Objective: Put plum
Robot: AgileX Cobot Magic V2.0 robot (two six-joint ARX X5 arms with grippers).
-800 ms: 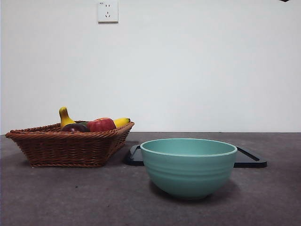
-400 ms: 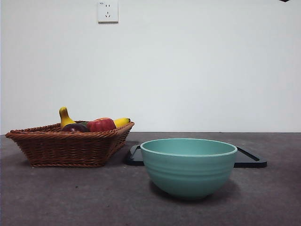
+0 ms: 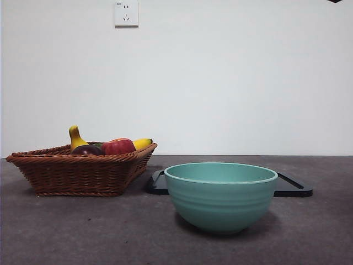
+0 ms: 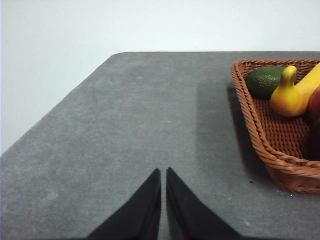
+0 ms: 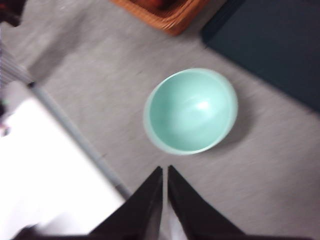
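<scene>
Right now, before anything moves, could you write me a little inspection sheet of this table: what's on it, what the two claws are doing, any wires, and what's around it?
Surface: grey table, matte, one corner visible in the left wrist view.
Job's things: plum lies in the wicker basket, beside a red apple.
Clutter: banana, yellow gourd-shaped fruit and avocado also in the basket; empty teal bowl in front; dark tray behind the bowl.
Grippers: left gripper shut, low over bare table beside the basket; right gripper shut, high to the right of the bowl; neither holds anything.
Cables: nothing seen.
Surroundings: white wall with a socket.
</scene>
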